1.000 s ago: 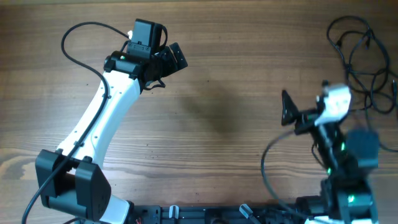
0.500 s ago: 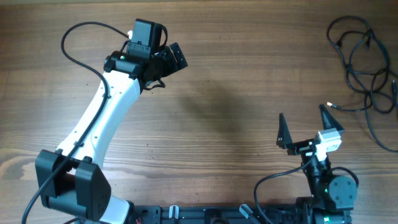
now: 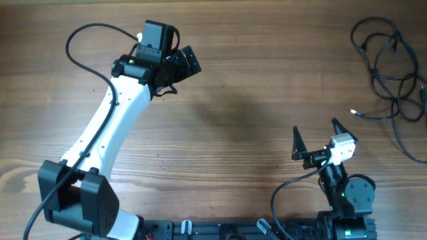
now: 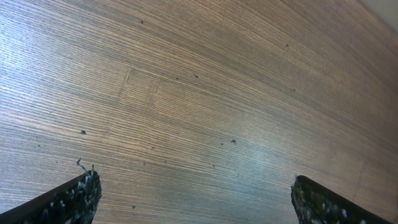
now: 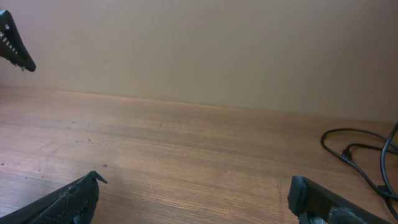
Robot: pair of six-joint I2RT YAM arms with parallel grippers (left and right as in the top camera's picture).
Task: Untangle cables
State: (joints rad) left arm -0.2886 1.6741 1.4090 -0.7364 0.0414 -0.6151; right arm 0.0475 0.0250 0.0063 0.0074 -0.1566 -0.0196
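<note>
Lying tangled at the far right edge of the counter [image 3: 253, 80] were the cables [image 3: 399, 100]. Left fingers [image 4: 68, 199] were spread, empty and well apart from them; right fingers [image 3: 297, 141] were spread, empty, nearer. Risk: pinching overlapped loops could have tightened the knot or dragged it overboard.

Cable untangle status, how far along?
Done: nothing visible. The cables lie in one overlapping heap of loops at the far right of the table. In hand: nothing; the right gripper is open and empty, short of the heap; the left gripper is open over bare wood on the opposite side. Left: everything, from first grasp to pulling the cords apart.
</note>
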